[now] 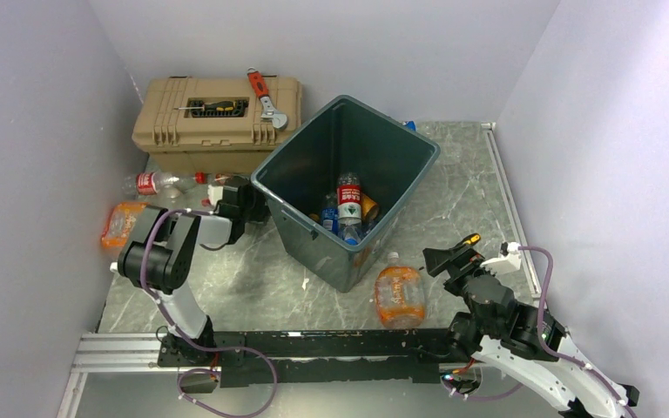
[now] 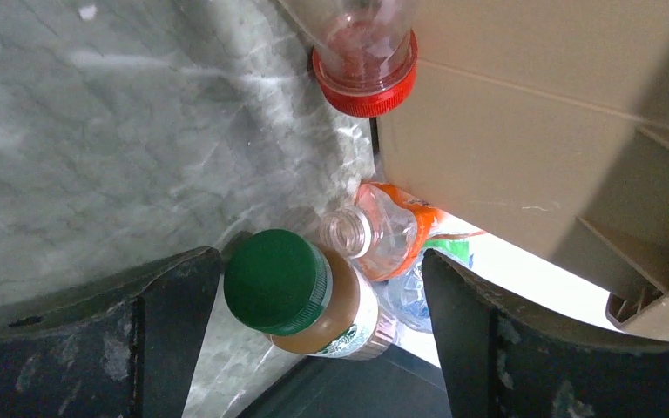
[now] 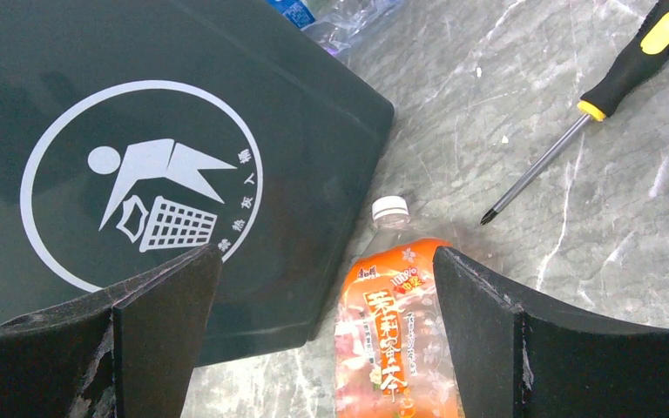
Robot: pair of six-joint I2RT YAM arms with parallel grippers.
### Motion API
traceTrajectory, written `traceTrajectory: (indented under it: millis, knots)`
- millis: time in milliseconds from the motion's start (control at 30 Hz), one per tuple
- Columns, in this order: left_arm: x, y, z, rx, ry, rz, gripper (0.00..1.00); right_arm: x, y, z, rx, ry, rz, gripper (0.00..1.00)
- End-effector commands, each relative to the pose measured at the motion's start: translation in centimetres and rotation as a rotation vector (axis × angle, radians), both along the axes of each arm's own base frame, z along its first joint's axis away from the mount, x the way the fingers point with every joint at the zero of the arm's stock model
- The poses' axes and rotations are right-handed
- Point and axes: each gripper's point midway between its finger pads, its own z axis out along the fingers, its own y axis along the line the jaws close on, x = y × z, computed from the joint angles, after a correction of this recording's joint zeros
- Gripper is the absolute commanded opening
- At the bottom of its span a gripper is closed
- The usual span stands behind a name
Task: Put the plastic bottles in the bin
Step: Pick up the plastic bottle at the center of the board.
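Note:
The dark green-grey bin (image 1: 314, 244) stands mid-table with several plastic bottles (image 1: 349, 202) inside. My left gripper (image 1: 242, 198) is open between the bin and the toolbox. A green-capped bottle of brown drink (image 2: 287, 292) lies between its fingers, untouched, and a capless orange-label bottle (image 2: 388, 231) and a red-capped bottle (image 2: 366, 61) lie beyond it. My right gripper (image 1: 449, 259) hangs open above an orange-label bottle (image 3: 392, 340) with a white cap, which lies by the bin's wall (image 3: 139, 131). More bottles lie at the left: a red-label one (image 1: 152, 183) and an orange one (image 1: 122, 225).
The tan toolbox (image 1: 218, 117) stands at the back left, carrying a red wrench (image 1: 266, 96) and a screwdriver (image 1: 218, 106). A yellow-handled screwdriver (image 3: 575, 122) lies on the table right of the orange-label bottle. Walls close in on both sides.

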Motion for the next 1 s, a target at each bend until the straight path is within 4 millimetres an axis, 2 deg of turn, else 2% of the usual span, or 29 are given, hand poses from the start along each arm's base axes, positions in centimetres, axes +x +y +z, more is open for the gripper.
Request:
traceTrajectory:
  millis: [0,267,667,867,967]
  knots:
    - [-0.7,-0.2,-2.2,-0.022,0.087,0.056,0.9,0.1,-0.4,1.0,0.025,-0.022,-0.022,0.96]
    - [-1.7,-0.8,-3.7,-0.055,0.165,0.096,0.83,0.1,-0.4,1.0,0.022,-0.021,-0.023,0.96]
    - [-1.6,-0.6,-4.9,-0.044,0.162,0.109,0.67,0.1,-0.4,1.0,0.023,-0.023,-0.023,0.96]
    - [-2.4,0.2,-4.9,-0.013,0.15,0.119,0.43,0.1,-0.5,1.0,0.027,-0.022,-0.024,0.96]
    - [-2.6,0.9,-3.9,0.01,0.113,0.132,0.25,0.0,-0.5,1.1,0.032,-0.024,-0.024,0.96]
